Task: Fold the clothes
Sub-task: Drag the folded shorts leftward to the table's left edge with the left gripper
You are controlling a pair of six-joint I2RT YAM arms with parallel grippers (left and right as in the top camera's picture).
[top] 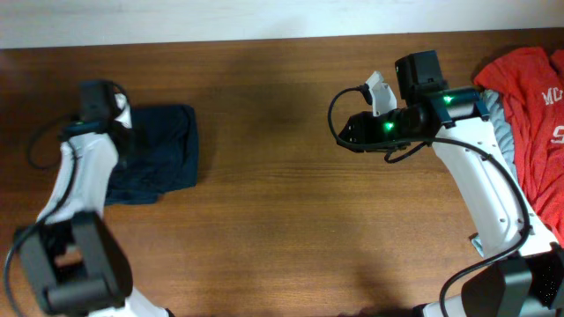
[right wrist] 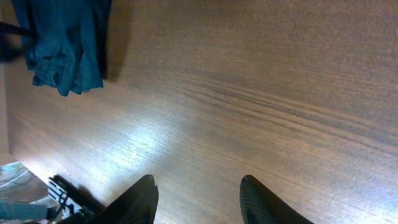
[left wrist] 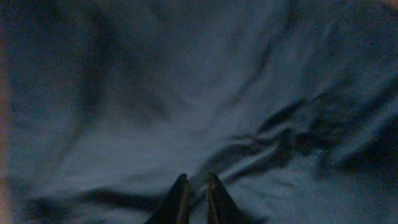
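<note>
The dark navy garment [top: 163,150] lies bunched on the left of the table; it also shows at the top left of the right wrist view [right wrist: 65,43]. My left gripper [top: 126,139] sits low over its left part. Wrinkled navy cloth [left wrist: 186,93] fills the left wrist view, where the left gripper [left wrist: 196,180] has its fingertips almost together with only a thin slit, and no fold clearly caught. The right gripper [top: 348,130] hovers right of centre; seen from its wrist, this gripper [right wrist: 198,180] is open with only bare wood between its fingers.
A red tee with white letters [top: 538,106] lies at the far right edge, with a light grey-blue garment [top: 504,123] tucked beside it under the right arm. Brown wooden table [top: 264,194] stretches between the two arms.
</note>
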